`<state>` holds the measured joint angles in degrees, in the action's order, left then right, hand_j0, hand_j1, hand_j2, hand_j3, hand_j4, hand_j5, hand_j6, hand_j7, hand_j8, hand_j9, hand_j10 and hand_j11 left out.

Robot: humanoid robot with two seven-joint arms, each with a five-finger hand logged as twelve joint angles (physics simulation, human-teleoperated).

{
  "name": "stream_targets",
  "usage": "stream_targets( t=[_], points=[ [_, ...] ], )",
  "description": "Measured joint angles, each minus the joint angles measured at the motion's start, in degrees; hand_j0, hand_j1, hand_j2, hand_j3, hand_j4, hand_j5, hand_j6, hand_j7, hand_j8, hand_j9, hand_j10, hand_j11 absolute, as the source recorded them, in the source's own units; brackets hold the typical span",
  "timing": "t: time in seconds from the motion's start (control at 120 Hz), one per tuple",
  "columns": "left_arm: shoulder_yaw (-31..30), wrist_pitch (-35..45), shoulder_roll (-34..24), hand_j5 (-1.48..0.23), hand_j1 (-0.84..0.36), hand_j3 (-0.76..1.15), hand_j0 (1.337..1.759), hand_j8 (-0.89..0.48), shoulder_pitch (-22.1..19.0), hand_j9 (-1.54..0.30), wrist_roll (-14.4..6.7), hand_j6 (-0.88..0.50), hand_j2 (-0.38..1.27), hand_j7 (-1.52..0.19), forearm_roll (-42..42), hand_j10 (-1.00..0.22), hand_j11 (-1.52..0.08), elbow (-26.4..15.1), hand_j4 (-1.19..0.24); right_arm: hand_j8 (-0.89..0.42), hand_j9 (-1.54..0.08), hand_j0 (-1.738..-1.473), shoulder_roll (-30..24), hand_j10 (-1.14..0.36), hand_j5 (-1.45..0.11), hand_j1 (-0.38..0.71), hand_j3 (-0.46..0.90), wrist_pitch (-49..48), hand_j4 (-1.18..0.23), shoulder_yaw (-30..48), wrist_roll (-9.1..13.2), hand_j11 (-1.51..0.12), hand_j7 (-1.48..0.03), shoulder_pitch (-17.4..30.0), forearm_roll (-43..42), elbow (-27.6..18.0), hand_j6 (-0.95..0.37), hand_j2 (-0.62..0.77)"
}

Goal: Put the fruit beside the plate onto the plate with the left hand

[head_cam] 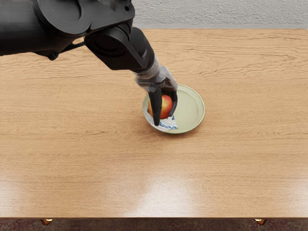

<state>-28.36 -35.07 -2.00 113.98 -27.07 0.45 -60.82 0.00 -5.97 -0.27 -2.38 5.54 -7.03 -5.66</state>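
Wooden table (pixel 72 159), grey wall (pixel 216 12) behind: left-hand fingers (pixel 155 108) grip the fruit (pixel 166 106) over, perhaps touching, the plate (pixel 192 108).

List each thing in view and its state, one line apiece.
left hand: curled around the fruit, over the plate's left part.
fruit: gripped by the left hand; whether it touches the plate cannot be told.
plate: flat on the table.
table: wooden, bearing the plate.
right hand: not in view.
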Motion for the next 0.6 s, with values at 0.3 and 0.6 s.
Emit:
stream_targets(
  t=[0.3, 0.6],
  points=[
    [-0.76, 0.69, 2.00, -1.14, -0.43, 0.00, 1.633, -0.24, -0.23, -1.22, -0.60, -0.28, 0.35, -1.22, 0.34, -0.64, -1.23, 0.37, -0.81, -0.04, -0.05, -1.658, 0.00, -0.04, -0.05, -0.31, 0.00, 0.00, -0.04, 0.00, -0.01, -0.05, -0.05, 0.00, 0.00, 0.00, -0.04, -0.01],
    [-1.09, 11.40, 2.00, -1.09, -0.41, 0.00, 1.632, -0.27, -1.03, -1.22, -0.65, -0.31, 0.29, -1.21, 0.32, -0.66, -1.23, 0.64, -0.85, -0.04, -0.05, -1.658, 0.00, -0.04, -0.05, -0.31, 0.00, 0.00, -0.04, 0.00, 0.00, -0.05, -0.05, 0.00, 0.00, 0.01, -0.04, -0.01]
  ],
)
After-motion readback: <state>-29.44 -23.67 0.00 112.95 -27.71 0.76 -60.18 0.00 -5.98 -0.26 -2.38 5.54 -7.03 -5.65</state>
